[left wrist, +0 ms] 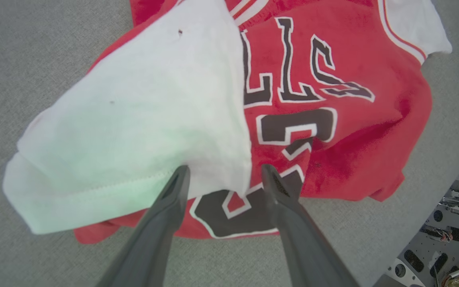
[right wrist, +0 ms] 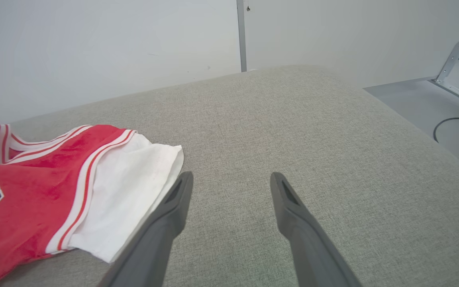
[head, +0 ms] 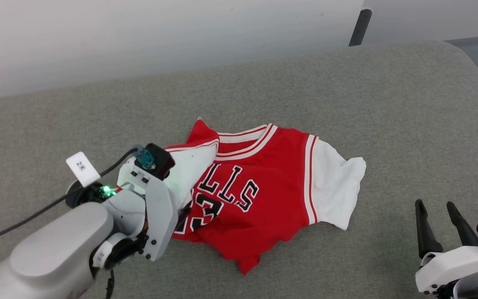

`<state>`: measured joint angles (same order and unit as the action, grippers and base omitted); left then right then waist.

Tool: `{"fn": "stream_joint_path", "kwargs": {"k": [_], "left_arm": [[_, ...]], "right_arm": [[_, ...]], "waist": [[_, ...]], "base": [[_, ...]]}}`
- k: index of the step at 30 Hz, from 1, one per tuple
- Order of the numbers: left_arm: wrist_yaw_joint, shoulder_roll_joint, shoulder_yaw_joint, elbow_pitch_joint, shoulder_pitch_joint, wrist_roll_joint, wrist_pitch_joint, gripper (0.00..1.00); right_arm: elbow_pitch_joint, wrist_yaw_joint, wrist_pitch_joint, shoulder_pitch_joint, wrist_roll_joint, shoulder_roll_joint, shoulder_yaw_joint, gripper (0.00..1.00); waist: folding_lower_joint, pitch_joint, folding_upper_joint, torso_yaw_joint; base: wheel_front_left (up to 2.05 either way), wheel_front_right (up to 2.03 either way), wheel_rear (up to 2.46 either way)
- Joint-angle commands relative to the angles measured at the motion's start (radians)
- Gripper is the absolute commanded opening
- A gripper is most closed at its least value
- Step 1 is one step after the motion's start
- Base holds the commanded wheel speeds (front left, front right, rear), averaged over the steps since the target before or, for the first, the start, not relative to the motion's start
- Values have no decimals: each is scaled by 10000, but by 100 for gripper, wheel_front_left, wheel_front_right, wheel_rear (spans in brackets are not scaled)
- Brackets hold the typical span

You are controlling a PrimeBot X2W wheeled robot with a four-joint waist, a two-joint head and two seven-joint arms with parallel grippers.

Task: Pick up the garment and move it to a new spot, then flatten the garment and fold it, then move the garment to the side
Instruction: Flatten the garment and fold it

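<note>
Left gripper (left wrist: 224,169) is right on top of things, fingers spread wide w/ nothing between them. Tips hang over the near-left hem of the garment (head: 264,187), straddling the edge where the folded-over white side panel (left wrist: 146,111) meets the black number (left wrist: 293,131). Can't tell if the tips touch cloth yet. It lies crumpled mid-counter (head: 388,104), collar at the far end, hem toward the robot, so the long axis runs roughly away from the robot, tilted a bit. IMO the left arm is way nearer for the pick. The right gripper (head: 435,203) sits well apart off the right side, fingers also wide open over bare grey fabric, w/ the other white panel (head: 332,187) facing it. Main snag is prob that flap covering the "BU", needs unfolding b4 flattening. Far edge has a dark post (head: 360,27), well out of the way.
</note>
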<state>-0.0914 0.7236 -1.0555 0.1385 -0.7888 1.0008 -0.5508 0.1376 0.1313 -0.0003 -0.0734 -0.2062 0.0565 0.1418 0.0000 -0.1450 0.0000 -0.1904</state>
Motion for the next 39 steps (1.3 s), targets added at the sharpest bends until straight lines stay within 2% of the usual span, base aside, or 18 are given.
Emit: {"fn": "stream_joint_path", "kwargs": {"k": [1,3,4,5,11,26,39], "left_arm": [[15,-58,-31,186,-46,-76,37,56],[52,-136,-47,318,-88,-67,59,43],[88,-167,-52,387,-109,-75,70,19],[104,-178,-59,451,-140,-133,117,0],[129,-287,2,608,-301,-113,166,0],[218,106,379,580,-1202,-400,238,0],[764,-221,605,2251,-2068,-923,1296,0]], "right_arm": [[36,-10,-54,-102,112,-23,-15,100],[44,-10,-60,-113,123,-29,-1,100],[47,-10,-61,-118,117,-29,6,100],[50,-10,-62,-118,128,-29,4,100],[47,-10,-85,-64,160,-43,5,100],[174,-10,-145,-159,181,-54,-77,100],[292,-10,-259,-437,60,-57,-328,100]], "waist": [[0,-12,0,-25],[0,-23,0,-28],[0,-27,0,-29],[0,-31,0,-31],[0,-42,0,9],[0,-153,0,59],[0,-600,0,-146]], "base": [[0,0,0],[0,0,0],[0,0,0],[0,0,0],[0,0,0],[0,0,0],[0,0,0]]}}
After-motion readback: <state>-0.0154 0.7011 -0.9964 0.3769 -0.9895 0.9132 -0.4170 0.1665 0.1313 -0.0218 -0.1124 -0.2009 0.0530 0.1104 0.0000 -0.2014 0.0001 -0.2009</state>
